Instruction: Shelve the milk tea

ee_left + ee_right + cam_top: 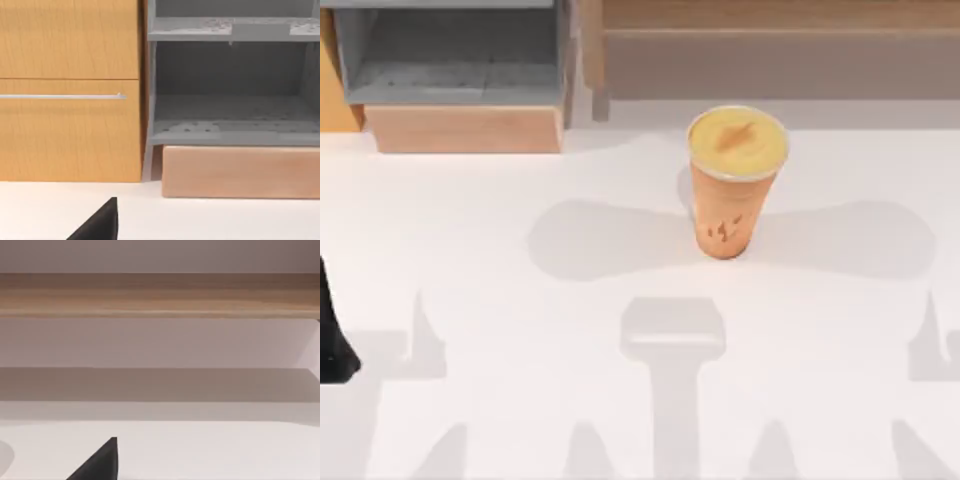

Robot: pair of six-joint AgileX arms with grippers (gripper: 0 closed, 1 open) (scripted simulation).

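Milk tea (734,185) upright mid-desk, to the right of the grey shelf (450,50) at the back left.

Likely light, thin-walled, top-heavy and spillable; best gripped gently around its middle. Orange-tan, tapered, with a yellow smudged top and dark side marks. Left tool (97,225): can't tell whether it is parted or closed.

White table (480,260) — grey open shelf (450,55) and wooden cabinet (70,90) behind.

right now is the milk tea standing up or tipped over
Upright: the milk tea stands on its narrow base on the table, round yellow top facing up.
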